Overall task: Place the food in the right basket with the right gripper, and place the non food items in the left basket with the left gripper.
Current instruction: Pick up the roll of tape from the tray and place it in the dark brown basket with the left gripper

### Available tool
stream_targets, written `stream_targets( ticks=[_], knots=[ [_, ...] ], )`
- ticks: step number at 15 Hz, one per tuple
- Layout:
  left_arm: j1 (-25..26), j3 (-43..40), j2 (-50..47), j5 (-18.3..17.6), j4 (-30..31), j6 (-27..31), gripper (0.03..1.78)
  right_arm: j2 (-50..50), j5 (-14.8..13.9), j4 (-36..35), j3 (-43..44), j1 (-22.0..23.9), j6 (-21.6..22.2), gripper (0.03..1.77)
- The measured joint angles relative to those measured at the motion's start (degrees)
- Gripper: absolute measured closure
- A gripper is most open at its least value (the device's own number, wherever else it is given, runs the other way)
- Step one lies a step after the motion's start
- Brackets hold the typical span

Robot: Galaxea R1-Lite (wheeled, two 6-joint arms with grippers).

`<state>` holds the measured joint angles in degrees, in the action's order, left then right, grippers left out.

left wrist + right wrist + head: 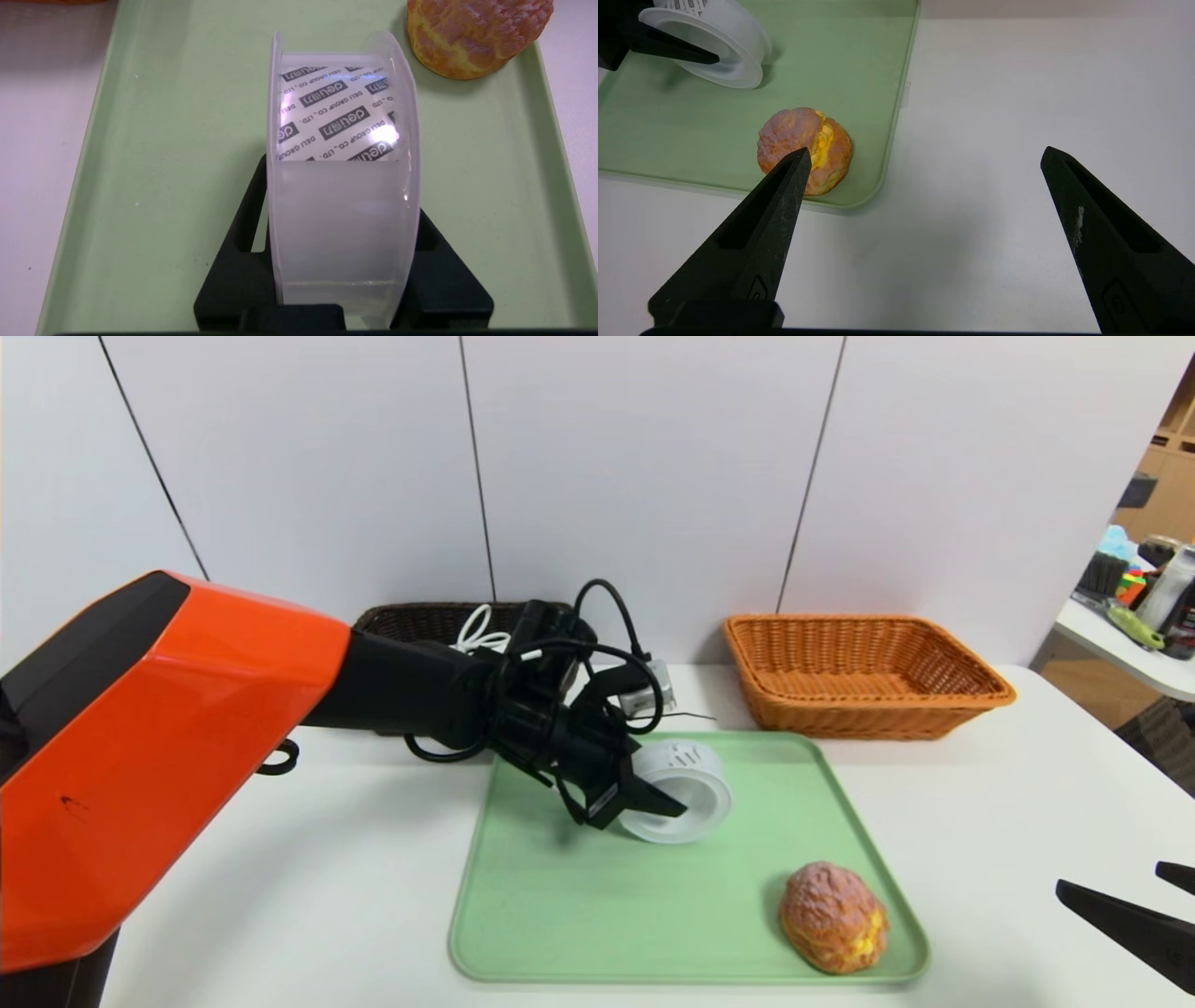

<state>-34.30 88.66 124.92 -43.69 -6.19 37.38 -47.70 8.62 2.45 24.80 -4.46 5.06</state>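
Pinching the tape [680, 791] mid-frame in left gripper [653, 793] jaws, leaving bun [834, 917] lower right, right gripper [924, 158] waiting spread, baskets pending.

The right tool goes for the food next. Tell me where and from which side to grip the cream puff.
Grip the round brown cream puff across its domed sides, coming down from above. It lies near the corner of the green plastic tray, nothing close around it, so the open right tool should have room.

Left pincer [667, 793] clamped, reaching forward-right and tilted down, right pincer [924, 158] parked, fingers spread
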Motion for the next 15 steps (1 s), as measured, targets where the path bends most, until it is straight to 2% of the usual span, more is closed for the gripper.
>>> stream_targets(
  ticks=[8,12,15],
  knots=[
    [1.07,-0.66,-4.52,0.15,-0.11,-0.72,1.22,0.24,0.22,-0.02,-0.49,0.0,0.01,0.1],
    [4.99,-0.73,-9.51,0.15,-0.13,-3.58,1.22,0.33,0.28,0.0,-0.73,0.0,-0.07,0.1],
    [10.41,0.06,-13.12,0.26,-0.06,-6.56,1.22,0.38,0.39,-0.04,-0.99,0.0,-0.49,0.1]
  ],
)
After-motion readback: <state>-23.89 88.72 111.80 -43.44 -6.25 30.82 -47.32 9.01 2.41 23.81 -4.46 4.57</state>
